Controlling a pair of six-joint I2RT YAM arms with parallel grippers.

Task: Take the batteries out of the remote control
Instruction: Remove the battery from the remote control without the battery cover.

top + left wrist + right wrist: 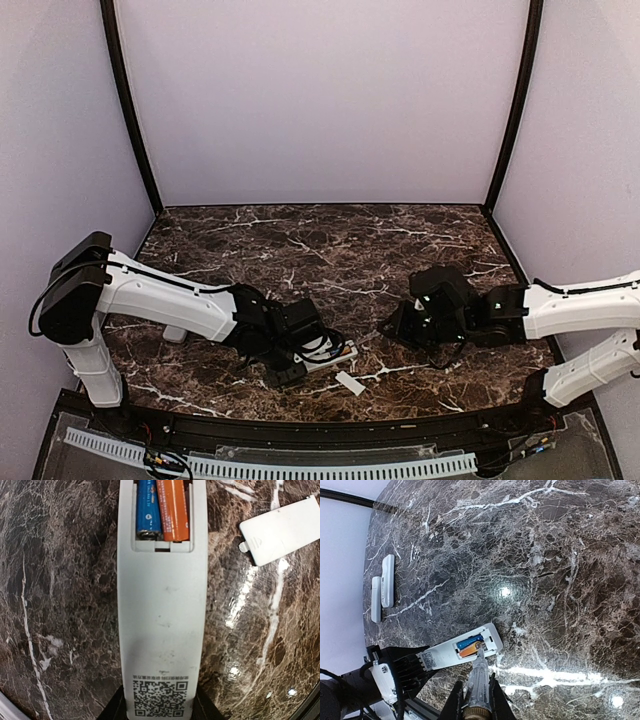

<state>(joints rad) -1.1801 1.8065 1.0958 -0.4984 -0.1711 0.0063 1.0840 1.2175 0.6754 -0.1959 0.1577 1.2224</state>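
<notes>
From above, the left arm reaches low across the marble counter [330,250] toward the near middle, where the left gripper [297,368] has the white remote control [335,354] by one end; a small flat white cover [350,383] lies on the counter just beside the remote, on its near side; the right gripper [398,325] hangs low to the right of the remote, and from this height it cannot be told whether its fingers are apart or together. In the left wrist view the remote lies back up and runs straight away from the camera; its end with the square printed code sits between the two dark fingers [114,711], which are clamped on its sides; at the far end the battery bay is uncovered, and a blue battery [148,507] and an orange battery [173,510] lie in it side by side, touching; the cover rests on the counter to the upper right, apart from the remote. In the right wrist view the right gripper is closed on a slim pointed tool [476,680], whose tip meets the open bay at the orange battery; both batteries sit in the bay; two other remotes [387,580] lie side by side well away, near the counter's edge by the wall.
</notes>
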